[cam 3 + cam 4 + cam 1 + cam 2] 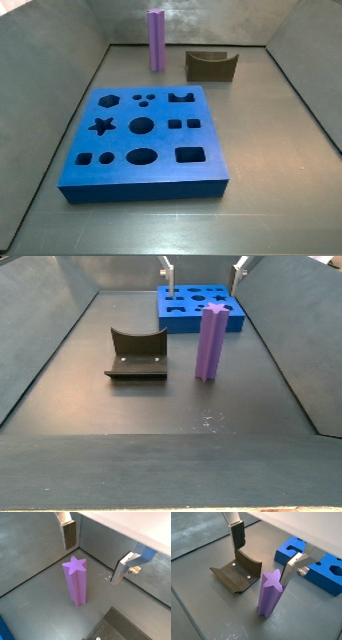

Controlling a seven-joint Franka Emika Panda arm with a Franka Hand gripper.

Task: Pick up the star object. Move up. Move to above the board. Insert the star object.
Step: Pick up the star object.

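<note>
In both wrist views the tool (261, 554) is seen released, poised above the upright star object (270, 593). If lowered off-centre, the slender piece could be toppled by a finger (238, 536).

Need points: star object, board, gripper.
star object (210, 341), side view, middle of its upright shaft.
board (134, 170), side view, bare blue top surface near the front edge.
gripper (261, 553), wrist view, midway between the open fingertips, above the floor beside the star object.
</note>
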